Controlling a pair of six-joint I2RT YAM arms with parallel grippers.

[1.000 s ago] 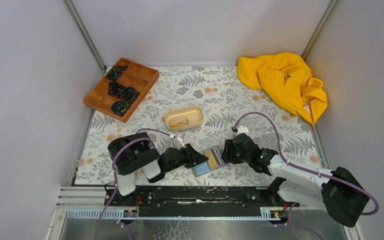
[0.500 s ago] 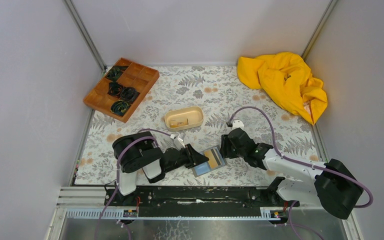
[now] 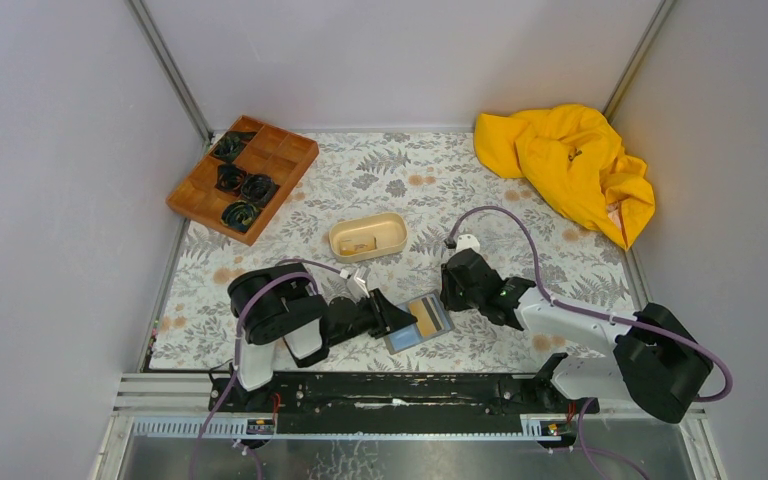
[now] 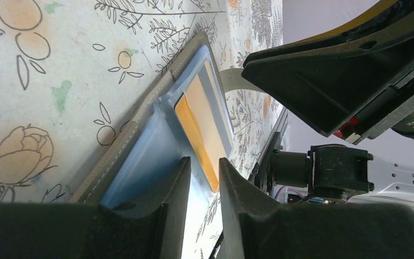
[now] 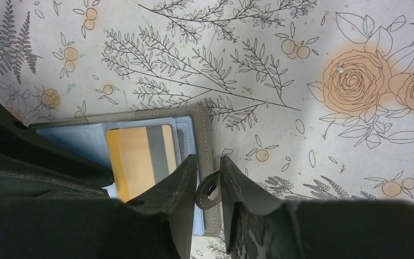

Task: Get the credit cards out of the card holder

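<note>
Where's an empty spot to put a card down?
Bare table lies between the beige oval tray and the yellow cloth, and between that tray and the brown tray. Crowded in front: left gripper and right gripper at the card holder.

Left arm and right arm — black rounded joints, white links — each trail a purple cable; left gripper and right gripper are matte black.

Left gripper, right gripper; both narrow
</note>
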